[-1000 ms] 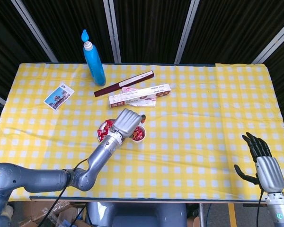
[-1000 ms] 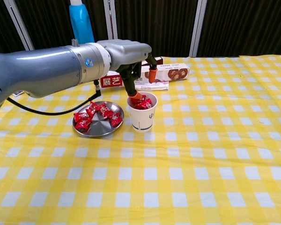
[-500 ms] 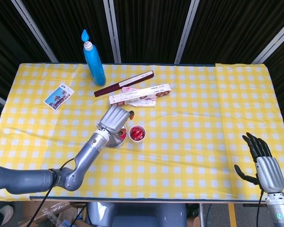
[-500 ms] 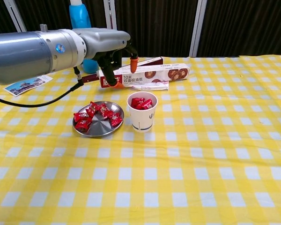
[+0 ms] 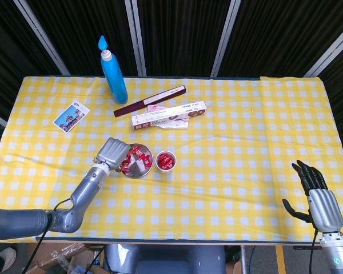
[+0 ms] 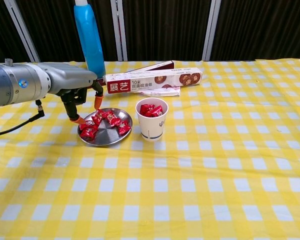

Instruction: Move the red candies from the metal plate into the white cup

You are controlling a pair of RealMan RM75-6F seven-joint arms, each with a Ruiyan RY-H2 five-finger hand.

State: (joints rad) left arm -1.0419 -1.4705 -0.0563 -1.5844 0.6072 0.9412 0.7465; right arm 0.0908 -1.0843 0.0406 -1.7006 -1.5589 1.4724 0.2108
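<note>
Two views, head first.
Head view, left robot hand (image 5: 112,153): at plate's (image 5: 138,171) left edge, grip unclear.
Head view, right robot hand (image 5: 316,191): spread, off the bench (image 5: 246,137).
Head view, cup (image 5: 165,161): just right of plate.
Chest view, left robot hand (image 6: 80,95): fingers apart, holding nothing, fingertips (image 6: 76,120) over plate's (image 6: 106,137) left rim.
Chest view, candies (image 6: 105,123): several on plate, more in cup (image 6: 151,123).
</note>
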